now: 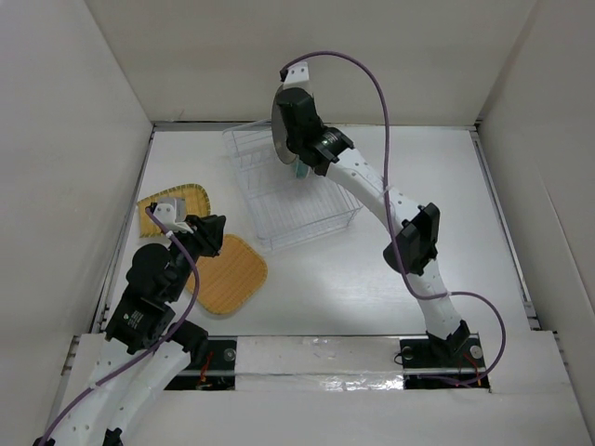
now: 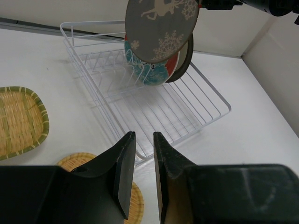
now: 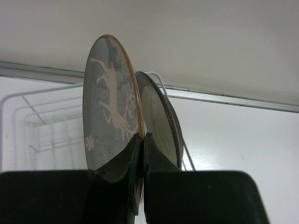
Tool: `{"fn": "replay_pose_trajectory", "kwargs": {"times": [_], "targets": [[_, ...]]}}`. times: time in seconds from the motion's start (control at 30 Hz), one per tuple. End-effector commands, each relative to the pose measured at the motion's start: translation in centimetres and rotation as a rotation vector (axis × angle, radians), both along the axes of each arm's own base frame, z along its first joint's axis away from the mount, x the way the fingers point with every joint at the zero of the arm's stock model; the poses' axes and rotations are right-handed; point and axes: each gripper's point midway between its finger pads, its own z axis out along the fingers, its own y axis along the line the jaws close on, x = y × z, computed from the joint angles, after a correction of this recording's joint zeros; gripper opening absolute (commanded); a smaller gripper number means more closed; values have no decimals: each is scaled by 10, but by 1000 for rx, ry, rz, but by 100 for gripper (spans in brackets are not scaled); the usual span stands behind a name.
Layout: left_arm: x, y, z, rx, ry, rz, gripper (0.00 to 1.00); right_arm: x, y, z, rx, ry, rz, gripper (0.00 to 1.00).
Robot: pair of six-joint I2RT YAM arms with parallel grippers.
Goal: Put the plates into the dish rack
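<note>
My right gripper (image 1: pixel 292 130) (image 3: pixel 141 136) is shut on the rim of the grey deer plate (image 1: pixel 278 125) (image 3: pixel 110 112) and holds it upright above the far end of the clear dish rack (image 1: pixel 296 197) (image 2: pixel 187 109). In the left wrist view the deer plate (image 2: pixel 161 28) hangs in front of the red-teal floral plate (image 2: pixel 156 72) and the dark-rimmed plate (image 2: pixel 186 58), which stand in the rack. The dark-rimmed plate (image 3: pixel 158 122) stands just right of the deer plate. My left gripper (image 1: pixel 212 232) (image 2: pixel 145 140) is empty, its jaws a narrow gap apart, above a woven yellow plate (image 1: pixel 229 274) (image 2: pixel 77 161).
The second woven yellow plate (image 1: pixel 174 208) (image 2: pixel 21 119) lies flat at the left, near the side wall. White walls close the table in at the left, right and back. The near part of the rack holds no plates.
</note>
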Motion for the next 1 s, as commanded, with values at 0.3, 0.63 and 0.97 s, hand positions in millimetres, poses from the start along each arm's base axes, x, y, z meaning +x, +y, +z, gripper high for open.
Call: {"fn": "replay_pose_trajectory", "kwargs": {"times": [0.3,0.63,0.97], "targets": [[4,3,10,-11,-25,21,19,-7,17,40,41,-200,-76,0],[6,4,6,-6,-14,31,19,-13,56,-31,-23,-96,21,0],[11,4,-1,8,18,42,19,-13,46,24,4,-227,12,0]]}}
